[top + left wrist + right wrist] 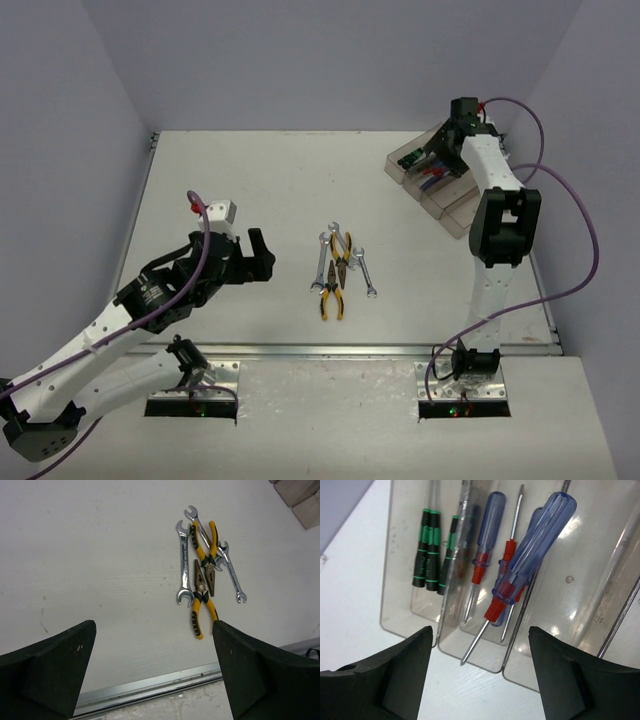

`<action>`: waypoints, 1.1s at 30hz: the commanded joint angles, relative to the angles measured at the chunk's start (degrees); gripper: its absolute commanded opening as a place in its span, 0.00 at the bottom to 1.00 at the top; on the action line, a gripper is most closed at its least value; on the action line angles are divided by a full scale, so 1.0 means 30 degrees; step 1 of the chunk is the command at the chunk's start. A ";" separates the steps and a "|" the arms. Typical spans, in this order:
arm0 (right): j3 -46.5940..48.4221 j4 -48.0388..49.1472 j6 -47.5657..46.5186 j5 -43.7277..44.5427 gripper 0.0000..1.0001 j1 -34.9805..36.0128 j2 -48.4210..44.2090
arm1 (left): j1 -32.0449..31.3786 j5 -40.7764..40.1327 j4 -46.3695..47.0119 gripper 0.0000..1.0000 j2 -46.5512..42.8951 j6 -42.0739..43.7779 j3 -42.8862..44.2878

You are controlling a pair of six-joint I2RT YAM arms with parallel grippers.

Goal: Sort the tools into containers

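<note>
Two yellow-and-black pliers [336,280] and three small silver wrenches [322,262] lie in a pile mid-table; they also show in the left wrist view, pliers [204,587] and wrenches [184,565]. My left gripper [262,255] is open and empty, left of the pile. The clear bins [440,185] stand at the back right. My right gripper [442,150] is open and empty above them. In the right wrist view, black-and-green screwdrivers [426,550] lie in the left bin and blue-and-red screwdrivers [530,550] in the bin beside it; one leans on the wall, tip over the end.
A metal rail [350,350] runs along the table's near edge. Purple cables [575,230] hang beside the right arm. Grey walls close in the back and sides. The two rightmost bins [600,580] hold no tools that I can see.
</note>
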 commanded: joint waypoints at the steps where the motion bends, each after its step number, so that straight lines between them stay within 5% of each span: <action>1: 0.2915 -0.0813 -0.1125 -0.0654 0.77 0.0112 -0.0218 | -0.0060 -0.3062 -0.0194 1.00 -0.0497 0.1001 0.0625; 11: -0.0373 -0.0364 -0.3124 -0.1302 0.76 0.0557 -0.2321 | -0.0063 -0.3347 0.0512 1.00 -0.1845 0.0648 -0.0201; 15: -0.7139 0.2636 -0.5030 -0.1968 0.76 0.4186 -0.6499 | 0.0462 -0.5306 -0.0276 1.00 -0.1993 -0.0514 -0.0072; 19: -1.0334 0.2540 -0.6435 -0.1290 0.70 0.8000 -0.7956 | 0.1347 -0.4904 0.0077 1.00 -0.2282 -0.0425 -0.0315; 25: -1.1853 0.0813 -0.7560 -0.1416 0.57 1.1145 -0.7441 | 0.1492 -0.4159 0.0452 1.00 -0.1944 0.0128 -0.0481; 33: -1.3955 0.0650 -0.8178 -0.1475 0.53 1.2568 -0.7279 | 0.1520 -0.3597 0.0760 1.00 -0.2073 0.0389 -0.0629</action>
